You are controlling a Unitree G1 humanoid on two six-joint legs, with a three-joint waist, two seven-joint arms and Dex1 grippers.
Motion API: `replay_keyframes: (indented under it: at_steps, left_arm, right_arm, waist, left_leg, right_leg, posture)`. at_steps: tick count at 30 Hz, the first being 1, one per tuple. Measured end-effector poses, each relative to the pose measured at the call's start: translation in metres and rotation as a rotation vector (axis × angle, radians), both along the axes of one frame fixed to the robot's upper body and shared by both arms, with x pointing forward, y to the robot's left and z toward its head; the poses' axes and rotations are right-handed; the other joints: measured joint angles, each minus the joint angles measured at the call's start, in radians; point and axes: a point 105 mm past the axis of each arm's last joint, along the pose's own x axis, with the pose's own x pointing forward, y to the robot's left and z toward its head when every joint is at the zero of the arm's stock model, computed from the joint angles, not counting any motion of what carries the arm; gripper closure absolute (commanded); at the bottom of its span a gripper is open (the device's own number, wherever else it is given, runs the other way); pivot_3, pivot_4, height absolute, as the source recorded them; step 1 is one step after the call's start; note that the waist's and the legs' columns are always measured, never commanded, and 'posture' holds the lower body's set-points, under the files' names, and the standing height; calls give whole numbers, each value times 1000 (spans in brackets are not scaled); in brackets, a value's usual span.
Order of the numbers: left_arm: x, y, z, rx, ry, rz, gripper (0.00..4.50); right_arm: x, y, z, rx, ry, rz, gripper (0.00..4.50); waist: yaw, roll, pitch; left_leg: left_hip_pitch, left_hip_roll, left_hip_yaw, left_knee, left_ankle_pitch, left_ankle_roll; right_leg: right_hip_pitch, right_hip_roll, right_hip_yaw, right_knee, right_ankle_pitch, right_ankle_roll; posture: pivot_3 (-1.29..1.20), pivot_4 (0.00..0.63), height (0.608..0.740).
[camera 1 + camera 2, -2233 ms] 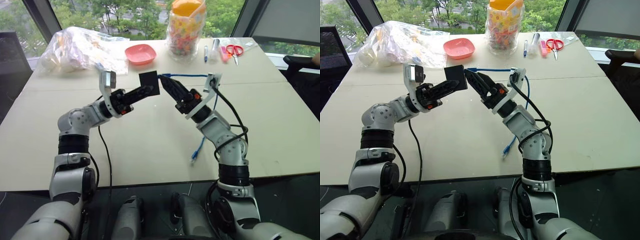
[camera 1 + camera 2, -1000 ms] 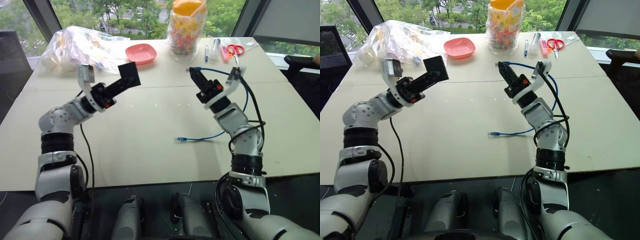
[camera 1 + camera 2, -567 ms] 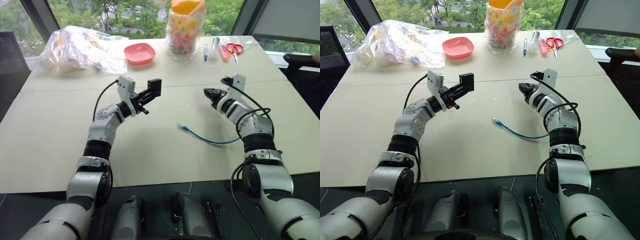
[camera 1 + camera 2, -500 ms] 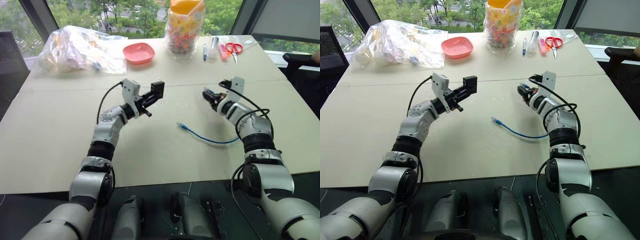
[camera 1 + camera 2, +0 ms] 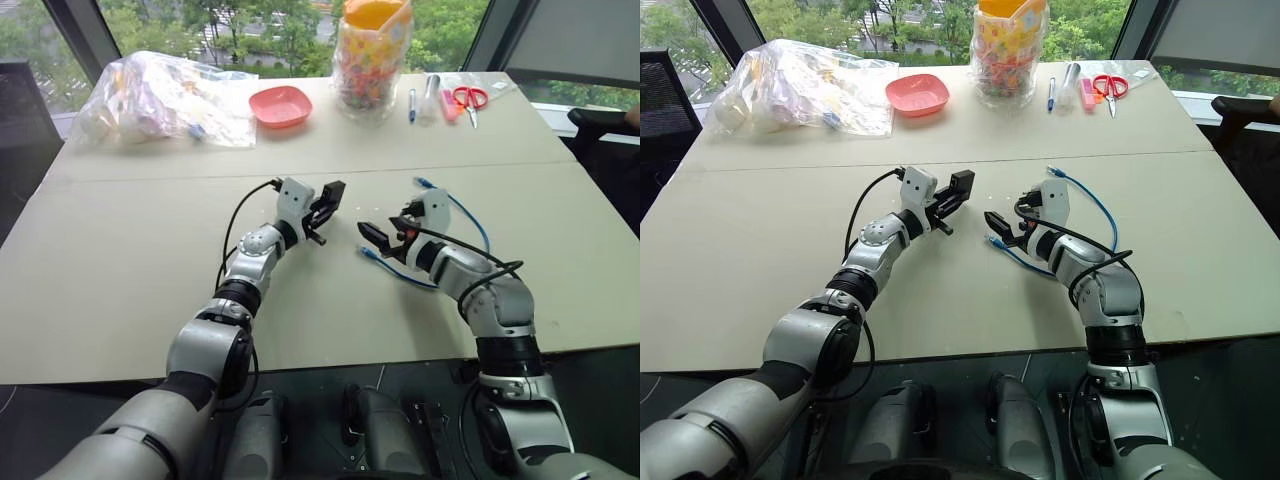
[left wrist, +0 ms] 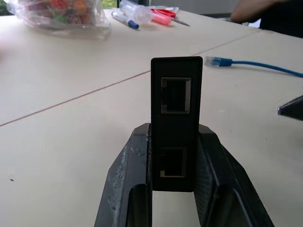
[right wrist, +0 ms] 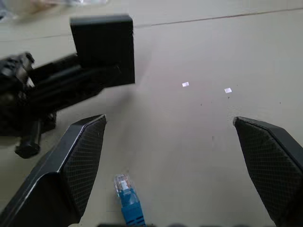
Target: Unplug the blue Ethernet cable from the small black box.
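The small black box (image 5: 333, 192) stands on edge between the fingers of my left gripper (image 5: 328, 200), low over the middle of the table. In the left wrist view both ports of the box (image 6: 176, 94) are empty. The blue Ethernet cable (image 6: 246, 63) lies loose on the table, plugged into nothing. One plug (image 7: 127, 191) rests just below my right gripper (image 7: 169, 120), whose fingers stand wide open and hold nothing. That gripper (image 5: 1002, 222) faces the box from a short gap to the right.
Along the far edge of the table (image 5: 120, 260) stand a pink bowl (image 5: 281, 105), a jar of colourful pieces (image 5: 372, 55), a clear plastic bag (image 5: 160, 95), pens (image 5: 412, 103) and red scissors (image 5: 468, 98). A person's arm (image 6: 265, 12) rests beyond the table.
The cable came out of the box. Both hands sank toward the table and drew apart. The right gripper opened and dropped the cable; the left still carries the box.
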Motion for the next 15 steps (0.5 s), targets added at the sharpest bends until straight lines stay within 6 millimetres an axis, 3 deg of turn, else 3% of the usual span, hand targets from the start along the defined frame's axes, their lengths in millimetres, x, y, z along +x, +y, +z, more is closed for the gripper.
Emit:
replay_keyframes:
  at_steps: [5, 10, 12, 15]
  left_arm:
    - [2, 12, -1, 17, 4, 11, 185]
    - [-3, 47, 22, 14, -27, -57, 185]
    - [-23, 71, 31, -23, 3, -101, 185]
    - [-56, 90, 32, -49, 115, -170, 185]
  right_arm:
    - [2, -11, 5, 19, -23, -44, 0]
    - [-13, -19, 10, 7, -74, -5, 0]
    - [-26, -22, 10, -7, -97, 33, 0]
    - [-37, -27, 7, -24, -100, 54, 0]
  waist:
    - [-1, 0, 0]
    - [-4, 0, 0]
    - [-9, 0, 0]
    - [-4, 1, 0]
  left_leg:
    - [0, 0, -1, 0, 0, 0]
    - [-1, 1, -1, -1, 0, 0]
    - [0, 1, 0, -2, 0, 0]
    - [0, 1, -1, -1, 0, 0]
  right_leg:
    - [0, 0, -1, 0, 0, 0]
    - [-1, 1, 0, 0, 0, -1]
    - [-1, 1, 0, 1, 0, -1]
    - [-1, 1, 1, 1, 0, -1]
  posture:
    - [0, 150, 740]
    - [0, 150, 740]
    - [0, 150, 740]
    - [0, 150, 740]
